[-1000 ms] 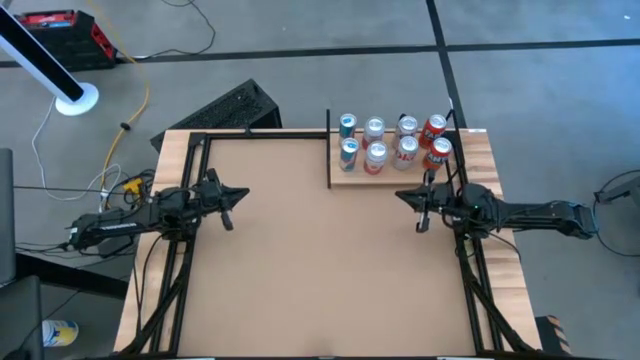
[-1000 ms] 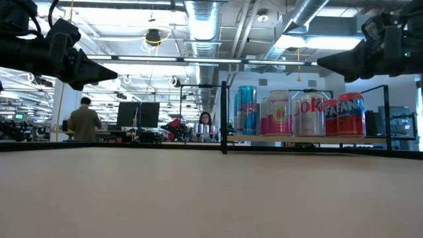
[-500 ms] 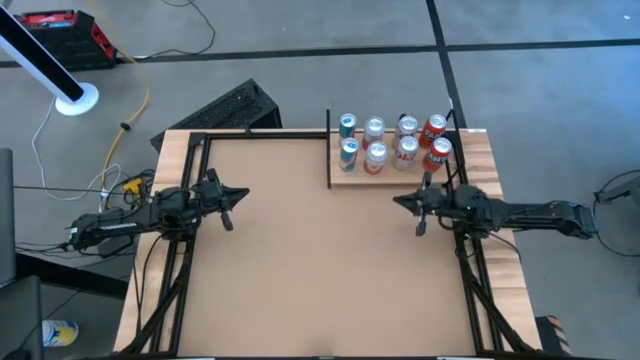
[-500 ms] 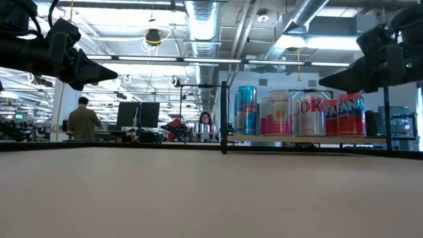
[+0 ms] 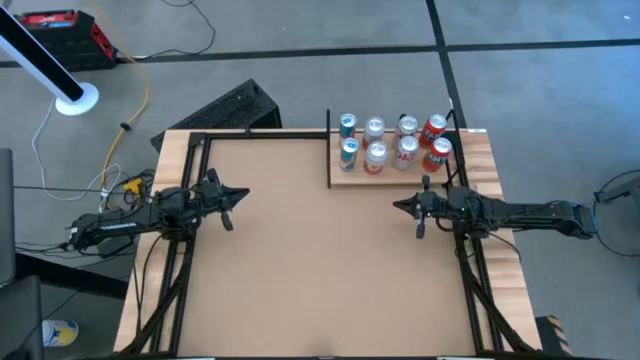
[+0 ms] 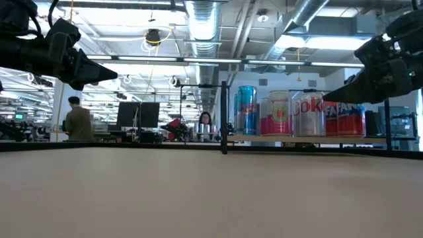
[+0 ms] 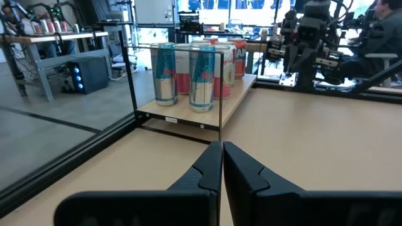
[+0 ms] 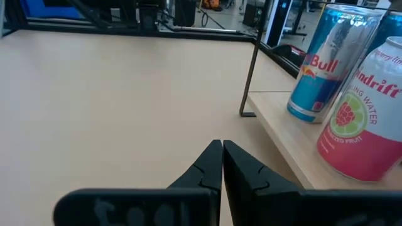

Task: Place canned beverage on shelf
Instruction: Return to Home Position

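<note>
The right pincer (image 8: 222,150) has its two fingers pressed together with nothing between them. In the last second it has sunk lower and drawn a little away from the shelf (image 5: 345,178), above the bare desk (image 5: 300,260). Farther back, the eight cans (image 5: 376,153) stand upright on the shelf in two rows of four and none has moved, so I judge the placing finished and this arm only going to rest, like the left pincer (image 7: 222,150), closed, empty and unmoved at the desk's left edge.
</note>
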{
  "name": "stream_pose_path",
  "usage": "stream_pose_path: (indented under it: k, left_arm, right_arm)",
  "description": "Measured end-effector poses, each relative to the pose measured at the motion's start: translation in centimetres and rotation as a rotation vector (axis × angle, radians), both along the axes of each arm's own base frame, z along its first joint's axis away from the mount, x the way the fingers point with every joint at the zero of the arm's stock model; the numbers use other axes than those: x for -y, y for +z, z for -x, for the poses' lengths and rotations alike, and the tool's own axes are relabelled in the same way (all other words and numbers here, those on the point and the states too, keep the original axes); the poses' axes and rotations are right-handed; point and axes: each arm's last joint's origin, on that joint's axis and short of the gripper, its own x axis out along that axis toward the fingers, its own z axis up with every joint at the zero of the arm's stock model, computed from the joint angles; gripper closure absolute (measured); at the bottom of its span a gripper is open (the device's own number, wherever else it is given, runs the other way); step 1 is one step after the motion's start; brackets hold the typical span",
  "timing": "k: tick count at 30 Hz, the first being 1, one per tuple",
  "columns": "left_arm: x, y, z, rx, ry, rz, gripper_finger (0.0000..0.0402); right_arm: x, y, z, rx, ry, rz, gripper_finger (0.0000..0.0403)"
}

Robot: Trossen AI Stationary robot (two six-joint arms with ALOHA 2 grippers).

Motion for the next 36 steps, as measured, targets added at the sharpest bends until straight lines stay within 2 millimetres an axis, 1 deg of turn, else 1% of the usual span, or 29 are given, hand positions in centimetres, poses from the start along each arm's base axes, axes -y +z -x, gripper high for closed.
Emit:
stream_pose_path:
  k: [36]
  left_arm:
    - [0.00,0.01,0.00,0.000,0.000,0.000,0.0402]
  right_arm:
    - [-0.01,-0.09,0.02,-0.013,0.002,-0.002,0.0365]
